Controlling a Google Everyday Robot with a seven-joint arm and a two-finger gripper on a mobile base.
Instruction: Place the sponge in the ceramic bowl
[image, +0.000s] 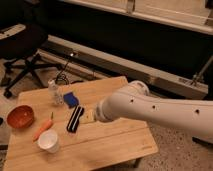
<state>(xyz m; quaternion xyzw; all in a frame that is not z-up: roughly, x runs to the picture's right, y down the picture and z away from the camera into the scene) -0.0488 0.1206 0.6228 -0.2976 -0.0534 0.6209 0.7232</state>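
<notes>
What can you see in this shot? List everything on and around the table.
table: one, light wood, centre
bowl: one, red-orange, table's picture-left edge
carrot: one, orange, between bowl and cup
cup: one, white, front corner, upright
bottle: one, clear, back of table, upright
sponge: one, blue, beside bottle
bar: one, black with pale stripes, in front of sponge
chair: one, black, floor behind table
arm: one, white, reaching over table
gripper: one, arm's tip, well above table, open, empty

Claw (88, 116) well above table; bar and bottle (55, 92) hem the sponge (71, 100).
</notes>
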